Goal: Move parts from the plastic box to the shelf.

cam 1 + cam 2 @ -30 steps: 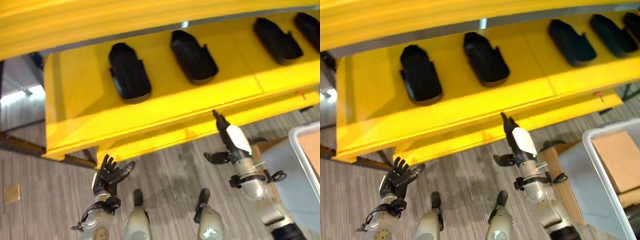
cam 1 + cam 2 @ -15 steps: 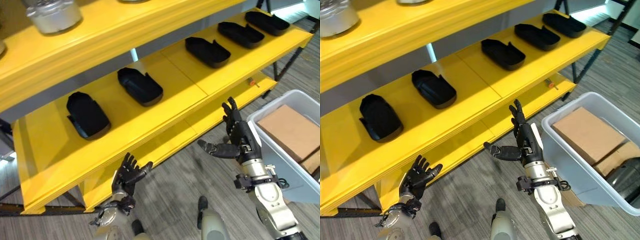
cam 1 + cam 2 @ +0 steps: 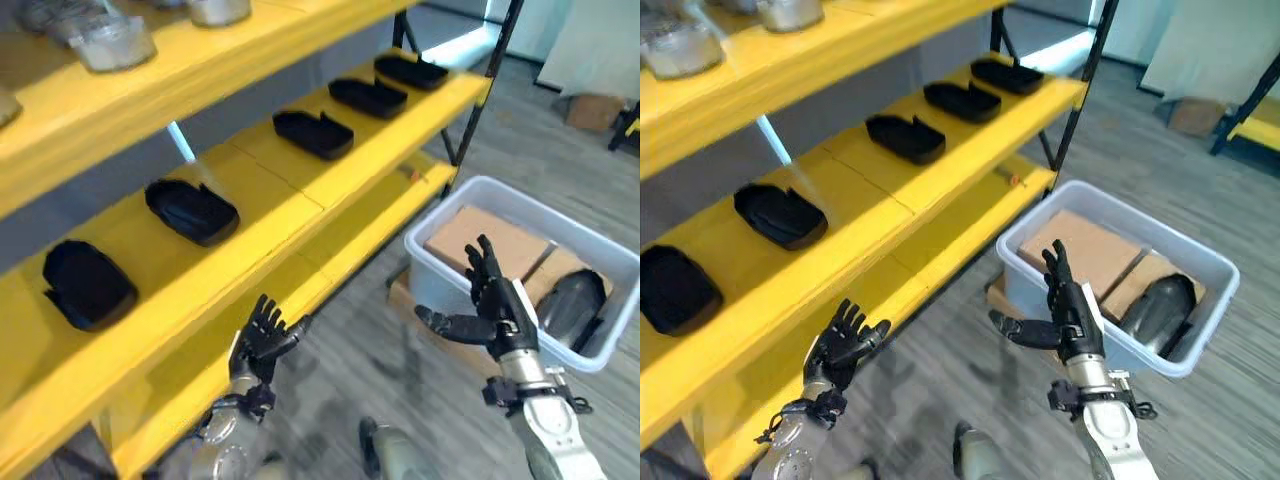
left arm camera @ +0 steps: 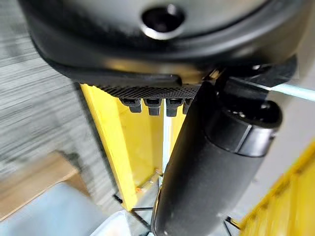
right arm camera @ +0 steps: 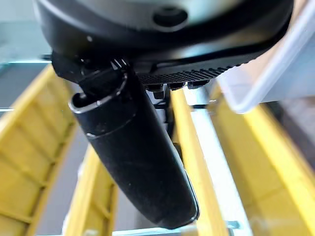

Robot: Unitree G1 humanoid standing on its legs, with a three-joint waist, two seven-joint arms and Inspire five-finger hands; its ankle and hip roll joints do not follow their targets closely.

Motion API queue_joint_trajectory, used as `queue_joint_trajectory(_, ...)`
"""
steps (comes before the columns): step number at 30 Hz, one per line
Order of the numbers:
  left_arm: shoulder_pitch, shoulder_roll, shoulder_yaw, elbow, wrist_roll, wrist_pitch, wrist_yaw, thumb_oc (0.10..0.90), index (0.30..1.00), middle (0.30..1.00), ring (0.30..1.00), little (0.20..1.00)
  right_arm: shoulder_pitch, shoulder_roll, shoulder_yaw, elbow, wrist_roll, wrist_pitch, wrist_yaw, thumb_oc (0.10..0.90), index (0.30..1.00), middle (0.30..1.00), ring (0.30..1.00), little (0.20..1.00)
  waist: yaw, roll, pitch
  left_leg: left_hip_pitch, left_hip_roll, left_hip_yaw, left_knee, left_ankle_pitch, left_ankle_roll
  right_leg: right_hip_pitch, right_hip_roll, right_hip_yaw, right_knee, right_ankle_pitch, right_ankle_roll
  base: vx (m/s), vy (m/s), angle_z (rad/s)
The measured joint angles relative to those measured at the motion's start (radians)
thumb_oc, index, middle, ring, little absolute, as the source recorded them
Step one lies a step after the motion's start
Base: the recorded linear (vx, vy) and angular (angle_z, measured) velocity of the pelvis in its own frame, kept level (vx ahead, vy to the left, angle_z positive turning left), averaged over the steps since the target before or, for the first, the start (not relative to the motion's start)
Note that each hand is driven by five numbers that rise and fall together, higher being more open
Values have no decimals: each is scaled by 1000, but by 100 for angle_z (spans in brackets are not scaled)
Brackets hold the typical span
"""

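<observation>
The yellow shelf (image 3: 250, 215) runs from near left to far right; five black parts lie along its middle board, the nearest (image 3: 88, 285) at far left, then one (image 3: 192, 210), one (image 3: 313, 134), one (image 3: 368, 96) and the farthest (image 3: 411, 71); grey jars (image 3: 115, 42) stand on the board above. The plastic box (image 3: 1035, 262) sits on a cardboard base at right, just beside the shelf's lower board; in it lie cardboard (image 3: 1085, 245) and one dark part (image 3: 1152, 312) at its right end. The right hand (image 3: 1068, 318) hangs released, fingers spread, holding nothing, in front of the box's near wall, the dark part just to its right. The left hand (image 3: 843, 345) is also spread and empty, in front of the lower board.
</observation>
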Motion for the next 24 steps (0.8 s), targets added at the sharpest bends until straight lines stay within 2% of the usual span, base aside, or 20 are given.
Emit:
queue_joint_trajectory(2, 15, -8, -6, 13, 0, 1, 1, 900, 1000, 1000, 1000, 1000, -53, -4, 10, 13, 0, 1, 6, 900, 1000, 1000, 1000, 1000, 37, 1, 11, -3, -120, -88, -119, 19, 27, 10, 4, 48, -70, 16, 2, 142, 87, -111)
queue_joint_trajectory(3, 27, -5, -3, 32, 0, 18, 7, 900, 1000, 1000, 1000, 1000, -112, 20, 32, 37, 1, 1, 19, 900, 1000, 1000, 1000, 1000, 41, 42, 31, 30, -133, -90, -186, 56, 80, 63, 59, 65, -117, 64, 38, 155, 102, -128)
queue_joint_trajectory(4, 42, -6, 2, 28, 0, 13, 6, 900, 1000, 1000, 1000, 1000, -123, 22, 48, 38, 1, 1, 27, 900, 1000, 1000, 1000, 1000, 47, 70, 31, 55, -88, -65, -179, 41, 66, 71, 99, 65, -112, 63, 33, 170, 102, -110)
queue_joint_trajectory(5, 34, -2, 7, 35, 0, 15, 8, 900, 1000, 1000, 1000, 1000, -123, 34, 54, 34, 1, -2, 38, 900, 1000, 1000, 1000, 1000, 34, 69, 37, 45, -73, -31, -137, 51, 63, 77, 103, 62, -115, 67, 23, 167, 94, -73)
queue_joint_trajectory(7, 4, -5, 12, 39, -1, 15, 8, 900, 1000, 1000, 1000, 1000, -106, 52, 64, 11, 17, -4, 48, 900, 1000, 1000, 1000, 1000, 24, 48, 46, 12, -67, 52, 24, 7, 105, 72, 75, 69, -119, 67, 24, 131, 90, -67)
queue_joint_trajectory(8, 1, -15, 11, 36, 0, 14, 4, 900, 1000, 1000, 1000, 1000, -88, 44, 71, -11, 31, -3, 55, 900, 1000, 1000, 1000, 1000, 21, 77, 37, 25, -30, 62, 36, -38, 128, 69, 91, 64, -108, 60, 46, 73, 63, -104)
queue_joint_trajectory(9, -2, -32, 24, 30, 0, 13, 1, 900, 1000, 1000, 1000, 1000, -89, 32, 76, -21, 32, -6, 68, 900, 1000, 1000, 1000, 1000, 9, 116, 32, 31, 24, 125, -28, 16, 136, -16, 126, 57, 42, 1, 56, 88, 87, -108)
queue_joint_trajectory(10, -3, -40, 35, 16, 0, 10, 2, 900, 1000, 1000, 1000, 1000, -87, 30, 81, -21, 32, -1, 71, 900, 1000, 1000, 1000, 1000, 9, 118, 30, 44, 18, 146, -80, 38, 131, -55, 116, 50, 155, -58, 58, 74, 82, -90)
queue_joint_trajectory(12, -5, -33, 31, -20, 0, 4, 0, 900, 1000, 1000, 1000, 1000, -82, 31, 80, -20, 32, 6, 71, 900, 1000, 1000, 1000, 1000, -11, 97, 28, 81, -18, 152, -153, 51, 113, 3, 75, 44, 151, -116, 64, 64, 77, -35)
queue_joint_trajectory(13, -12, -35, 33, -13, 0, 1, 1, 900, 1000, 1000, 1000, 1000, -90, 28, 82, -15, 31, 10, 74, 900, 1000, 1000, 1000, 1000, -13, 98, 32, 89, -16, 165, -166, 54, 109, 34, 70, 57, 96, -118, 41, 54, 56, -43)
queue_joint_trajectory(14, -5, -32, 40, -15, 0, 0, 3, 900, 1000, 1000, 1000, 1000, -94, 27, 91, -14, 31, 14, 77, 900, 1000, 1000, 1000, 1000, 2, 100, 31, 104, -5, 181, -201, 83, 97, 47, 78, 78, 61, -107, 59, 50, 69, -57)
queue_joint_trajectory(16, 0, -30, 42, -6, -1, 0, 6, 900, 1000, 1000, 1000, 1000, -81, 27, 93, -14, 31, 14, 80, 900, 1000, 1000, 1000, 1000, 6, 81, 30, 123, -8, 187, -212, 110, 100, 51, 80, 87, 68, -103, 57, -14, 41, -40)
queue_joint_trajectory(18, 1, -8, 38, -6, 0, 0, 8, 900, 1000, 1000, 1000, 1000, -88, 31, 103, -14, 28, 14, 86, 900, 1000, 1000, 1000, 1000, 0, 56, 34, 132, -14, 217, -220, 117, 126, 11, 81, 98, 137, -115, 84, -19, 24, -24)
queue_joint_trajectory(19, 0, 9, 36, -6, 0, 0, 9, 900, 1000, 1000, 1000, 1000, -98, 31, 114, -14, 27, 14, 87, 900, 1000, 1000, 1000, 1000, -2, 47, 39, 132, -15, 229, -220, 122, 126, -12, 80, 98, 178, -120, 105, 4, 10, -31)
queue_joint_trajectory(20, 0, 24, 37, -6, 0, 0, 13, 900, 1000, 1000, 1000, 1000, -107, 31, 126, -14, 26, 14, 88, 900, 1000, 1000, 1000, 1000, -6, 43, 42, 132, -12, 241, -223, 128, 136, -33, 76, 87, 207, -122, 123, 83, -56, -35)
queue_joint_trajectory(21, 0, 38, 34, -5, 0, 0, 25, 900, 1000, 1000, 1000, 1000, -120, 31, 142, -14, 18, 15, 88, 900, 1000, 1000, 1000, 1000, -8, 46, 46, 137, -3, 261, -233, 138, 145, -50, 49, 10, 210, -131, 150, 114, -110, -40)
queue_joint_trajectory(22, 1, 42, 37, -4, 1, 0, 29, 900, 1000, 1000, 1000, 1000, -128, 39, 154, -13, 9, 14, 88, 900, 1000, 1000, 1000, 1000, -8, 56, 52, 143, 6, 280, -236, 137, 147, -55, 7, -52, 201, -134, 150, 171, -149, -50)
queue_joint_trajectory(23, -6, 33, 45, 7, 0, 0, 30, 900, 1000, 1000, 1000, 1000, -148, 37, 165, -12, 3, 16, 86, 900, 1000, 1000, 1000, 1000, -7, 67, 61, 146, 12, 301, -234, 130, 142, -63, -52, -107, 192, -134, 151, 154, -139, -71)
queue_joint_trajectory(24, -7, 38, 41, 11, 0, -1, 30, 900, 1000, 1000, 1000, 1000, -175, 44, 177, -10, -8, 16, 84, 900, 1000, 1000, 1000, 1000, 4, 79, 68, 149, 18, 330, -238, 120, 138, -63, -148, -217, 116, -115, 153, 184, -144, -84)
